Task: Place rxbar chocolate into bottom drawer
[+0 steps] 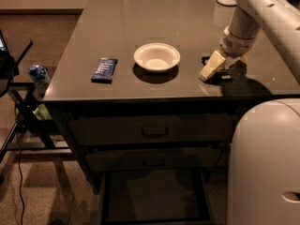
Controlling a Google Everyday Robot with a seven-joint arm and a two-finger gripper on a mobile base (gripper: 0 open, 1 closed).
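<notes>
The gripper [212, 69] is down on the table [117, 13] near the front right corner, its pale tip slanting toward the front edge. Whether it is clamped or loose cannot be told. The chocolate bar [206, 59] lies on the tabletop right under it, mostly covered. Dark parts show at the gripper's back-left side and to its right, so its long axis seems to run roughly left to right.

A white bowl [156, 56] sits near the middle of the front edge, well apart from the gripper. A blue bar [104, 70] lies near the front left corner, its long axis running front to back.

Below, the bottom drawer [152, 217] is pulled out under two shut drawers [154, 131]. The robot's white body [265, 168] stands by the front right corner.
</notes>
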